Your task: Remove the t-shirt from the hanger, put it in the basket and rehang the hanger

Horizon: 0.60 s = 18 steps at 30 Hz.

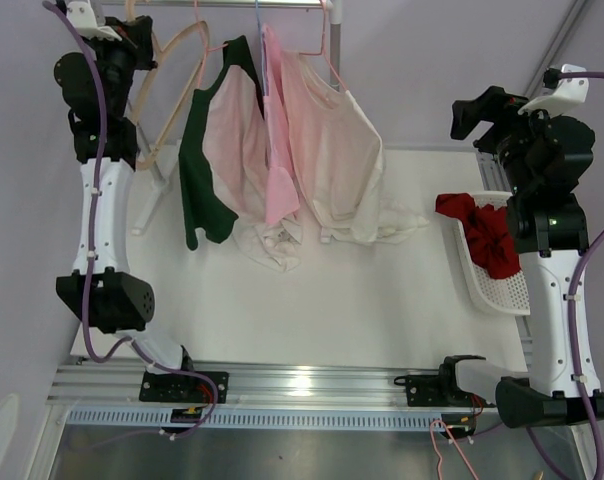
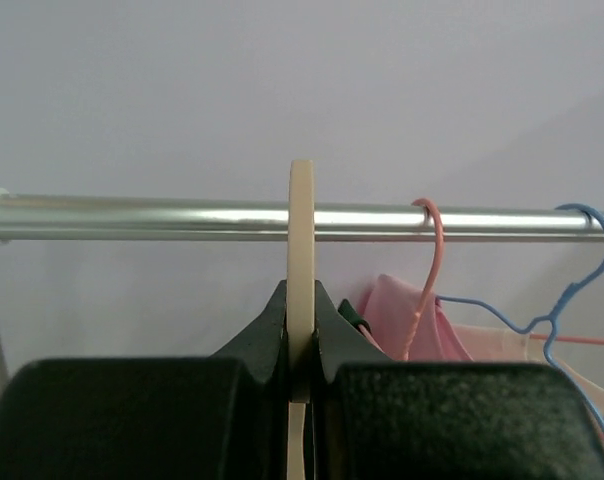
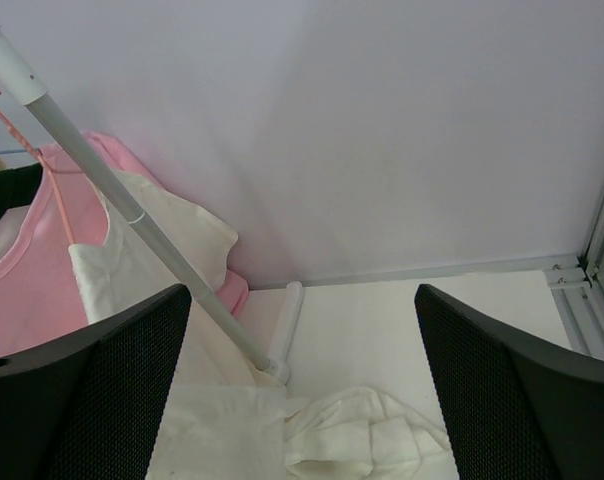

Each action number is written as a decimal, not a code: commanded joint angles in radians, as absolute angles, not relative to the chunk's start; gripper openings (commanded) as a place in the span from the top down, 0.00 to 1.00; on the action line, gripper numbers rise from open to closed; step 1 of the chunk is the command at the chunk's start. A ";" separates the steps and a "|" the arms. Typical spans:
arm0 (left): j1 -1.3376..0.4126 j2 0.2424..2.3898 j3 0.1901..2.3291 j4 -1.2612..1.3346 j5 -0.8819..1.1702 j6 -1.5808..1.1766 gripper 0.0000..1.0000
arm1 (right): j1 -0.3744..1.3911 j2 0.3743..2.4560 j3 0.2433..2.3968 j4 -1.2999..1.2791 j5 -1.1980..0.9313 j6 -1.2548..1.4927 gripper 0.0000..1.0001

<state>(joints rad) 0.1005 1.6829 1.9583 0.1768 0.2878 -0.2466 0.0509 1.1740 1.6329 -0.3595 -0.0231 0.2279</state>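
Note:
A bare beige hanger [image 1: 177,95] hangs tilted at the left end of the metal rail [image 1: 232,4]. My left gripper [image 1: 147,45] is shut on its hook, which shows edge-on in the left wrist view [image 2: 301,220] in front of the rail [image 2: 132,219], between the gripper's [image 2: 301,300] closed jaws. Three t-shirts hang to the right: green-and-white [image 1: 217,150], pink [image 1: 279,160] and cream [image 1: 332,150]. My right gripper [image 1: 472,115] is open and empty, high to the right of the rack [image 3: 302,292].
A white basket [image 1: 512,295] at the right holds a red garment [image 1: 482,230]. White cloth [image 1: 267,245] lies on the table under the shirts, and also shows in the right wrist view [image 3: 372,440]. A pink hanger [image 2: 429,280] and a blue hanger [image 2: 572,290] hook over the rail.

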 commanded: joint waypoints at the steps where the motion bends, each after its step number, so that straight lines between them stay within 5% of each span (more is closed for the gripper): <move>1: 0.107 1.664 2.025 0.218 0.201 -0.213 0.99 | 0.069 1.155 1.632 -0.313 -0.035 0.216 0.00; 18: 0.155 1.916 2.358 0.159 0.213 -0.242 0.99 | 0.123 1.127 1.667 -0.356 -0.023 0.179 0.00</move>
<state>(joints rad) 0.1478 1.8980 2.2959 0.1402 0.2077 -0.2192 0.1123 1.1549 1.6329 -0.3687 -0.0242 0.1963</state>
